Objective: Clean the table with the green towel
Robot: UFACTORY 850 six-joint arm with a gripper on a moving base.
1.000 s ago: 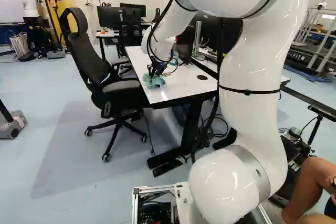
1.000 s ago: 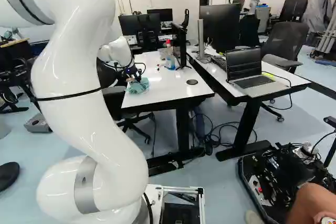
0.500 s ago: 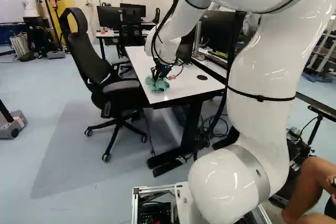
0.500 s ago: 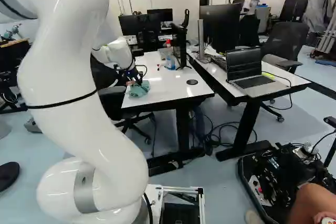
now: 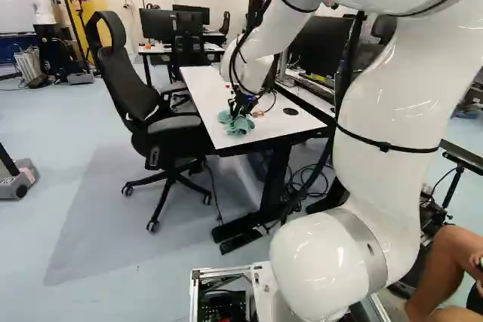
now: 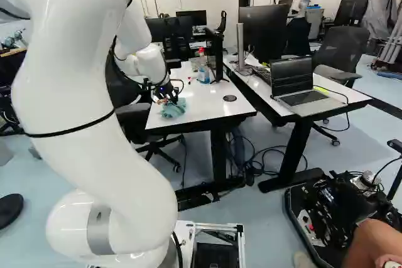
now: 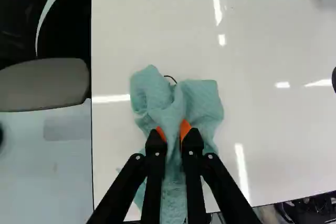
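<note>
Glossy white tabletop [image 7: 152, 24], soft crumpled green towel [image 7: 202, 100], black hand [image 5: 237, 113] pinching its bunched folds

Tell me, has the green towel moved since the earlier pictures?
Yes. In the left base view, the green towel has shifted away from the table edge beside the black chair and toward the round black disc, gripped in the tool.

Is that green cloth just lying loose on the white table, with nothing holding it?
No, the claw has the green cloth pinched between its two orange pads.
</note>
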